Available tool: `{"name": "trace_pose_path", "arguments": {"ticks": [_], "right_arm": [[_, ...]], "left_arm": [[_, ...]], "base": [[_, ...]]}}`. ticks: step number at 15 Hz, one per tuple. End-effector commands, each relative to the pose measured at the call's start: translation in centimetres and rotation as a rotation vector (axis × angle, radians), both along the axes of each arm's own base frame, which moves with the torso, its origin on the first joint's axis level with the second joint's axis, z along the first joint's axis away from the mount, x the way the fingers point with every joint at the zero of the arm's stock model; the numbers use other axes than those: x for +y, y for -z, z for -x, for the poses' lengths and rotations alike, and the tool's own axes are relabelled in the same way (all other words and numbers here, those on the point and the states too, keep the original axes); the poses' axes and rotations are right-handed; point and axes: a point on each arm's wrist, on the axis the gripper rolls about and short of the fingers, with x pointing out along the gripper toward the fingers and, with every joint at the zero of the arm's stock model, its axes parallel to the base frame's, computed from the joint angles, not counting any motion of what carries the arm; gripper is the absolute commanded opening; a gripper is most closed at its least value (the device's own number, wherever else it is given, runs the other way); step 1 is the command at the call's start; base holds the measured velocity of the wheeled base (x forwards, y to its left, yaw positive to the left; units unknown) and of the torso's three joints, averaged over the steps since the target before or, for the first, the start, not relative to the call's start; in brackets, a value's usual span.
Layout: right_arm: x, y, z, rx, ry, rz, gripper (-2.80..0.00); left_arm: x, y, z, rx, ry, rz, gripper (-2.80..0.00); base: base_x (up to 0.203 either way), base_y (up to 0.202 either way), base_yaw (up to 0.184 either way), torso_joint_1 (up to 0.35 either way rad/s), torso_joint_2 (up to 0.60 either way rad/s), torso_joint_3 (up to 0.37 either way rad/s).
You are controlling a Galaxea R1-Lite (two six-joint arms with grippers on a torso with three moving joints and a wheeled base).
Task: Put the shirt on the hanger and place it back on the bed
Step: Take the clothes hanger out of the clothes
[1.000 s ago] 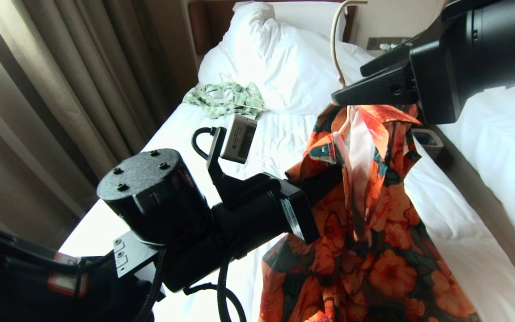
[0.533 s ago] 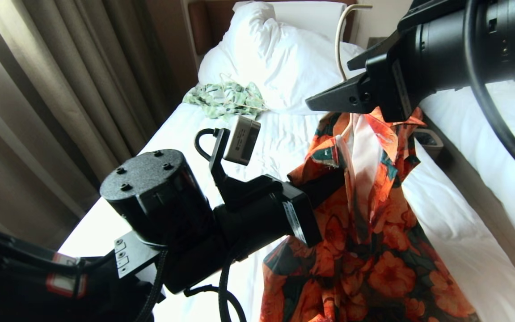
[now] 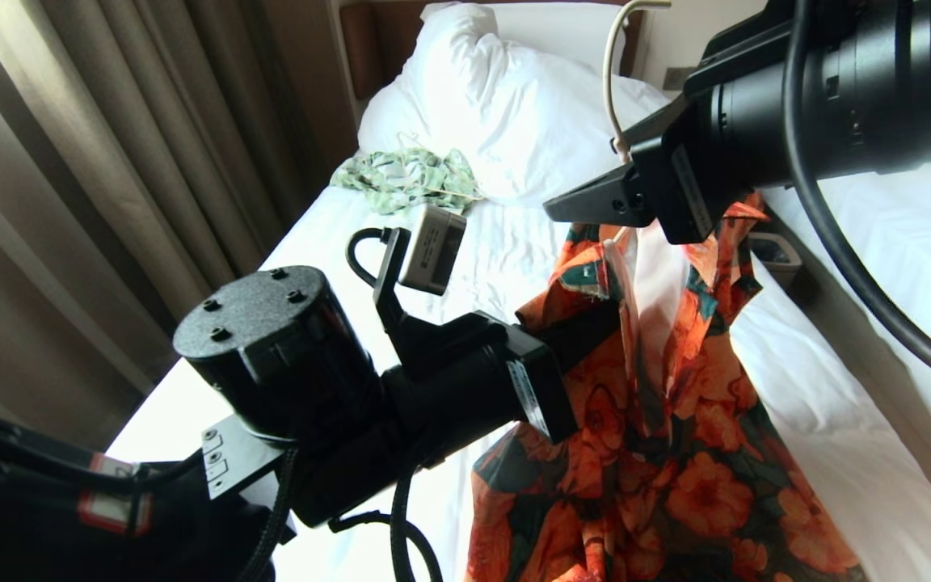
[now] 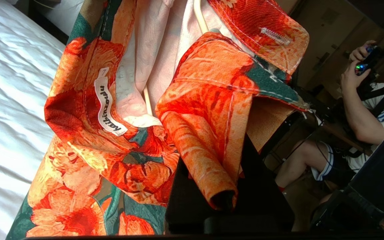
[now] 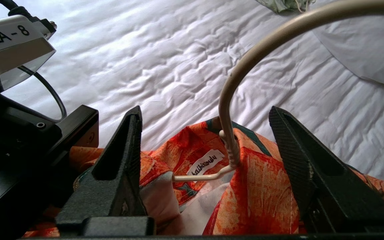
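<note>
The shirt, orange flowers on dark green, hangs over the bed on the cream hanger, whose hook rises above the collar. My left gripper is shut on a rolled fold of the shirt near the collar; in the head view its fingers are buried in the cloth. My right gripper stands open astride the hanger's twisted neck, with both fingers clear of the wire. The shirt's label and one hanger shoulder show inside the collar.
A pale green garment lies by the white duvet and pillow. Curtains run along the left. A second bed is at the right, with a small bin in the gap. A seated person holds a controller.
My right arm has shifted left and a little lower around the hanger's neck. The hook swayed right and came back. The left arm and its hold on the shirt are unchanged.
</note>
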Motion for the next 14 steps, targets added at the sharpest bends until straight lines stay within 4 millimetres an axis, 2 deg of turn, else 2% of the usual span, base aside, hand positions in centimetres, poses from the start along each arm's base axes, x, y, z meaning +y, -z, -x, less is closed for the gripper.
{"name": "trace_pose_path", "arguments": {"ticks": [1, 9, 14], "right_arm": [[0.1, 0.2, -0.1, 0.006, 0.000, 0.009, -2.80], [-0.2, 0.0, 0.1, 0.006, -0.003, 0.005, -2.80], [-0.4, 0.1, 0.4, 0.017, -0.003, 0.016, -2.80]], "left_arm": [[0.3, -0.4, 0.1, -0.010, 0.000, 0.013, -2.80], [2.4, -2.6, 2.0, -0.027, 0.036, -0.059, -2.80], [3.0, -3.5, 2.3, 0.004, 0.032, -0.124, -2.80]], "base": [[0.000, 0.000, 0.000, 0.000, 0.00, 0.000], [0.000, 0.000, 0.000, 0.000, 0.00, 0.000], [0.000, 0.000, 0.000, 0.000, 0.00, 0.000]]}}
